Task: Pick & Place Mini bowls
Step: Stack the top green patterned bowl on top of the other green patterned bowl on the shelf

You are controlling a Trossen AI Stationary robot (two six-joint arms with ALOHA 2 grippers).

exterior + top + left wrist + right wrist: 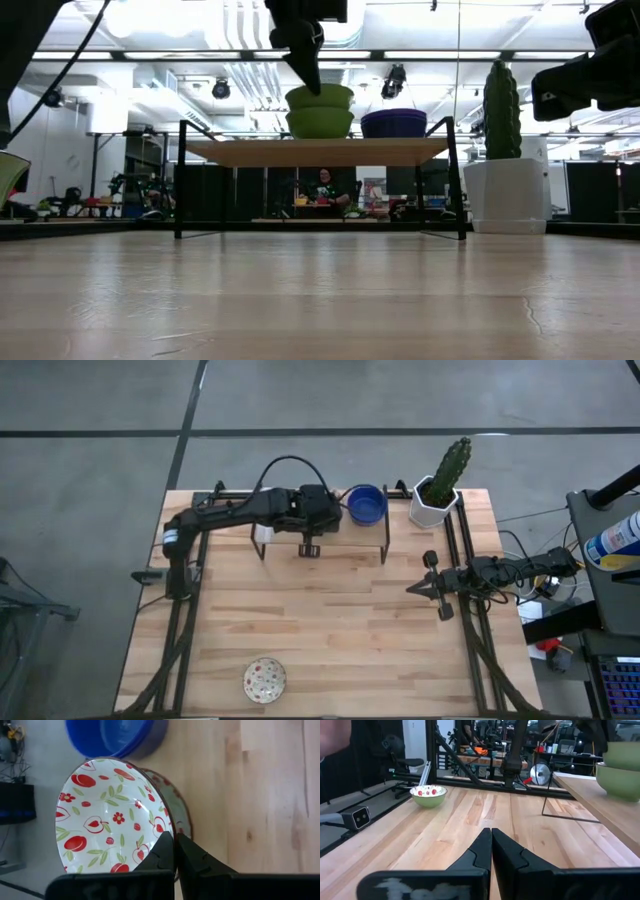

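Two cream bowls with red-and-green fruit print sit nested (107, 822) on a raised wooden shelf (240, 151) at the table's far side; their undersides look green (320, 122) in the low view. A blue bowl stack (367, 505) stands on the shelf to their right. Another printed bowl (265, 680) rests on its base near the table's near edge. My left gripper (175, 847) reaches down onto the upper nested bowl and is shut on it. My right gripper (412, 590) waits shut above the table's right side. My left gripper pinches the rim of the upper printed bowl (166, 831) between its two fingers, one finger inside the bowl and one outside. The fingers (310, 70) come from above, pointing down. The bowl sits upright, nested in the printed bowl beneath it (181, 812).
A white hexagonal pot with a cactus (437, 500) stands at the far right of the table, next to the shelf's black wire legs (385, 545). Bare wooden tabletop (330, 630) lies between the shelf and the near bowl. A person sits in the room behind (322, 188).
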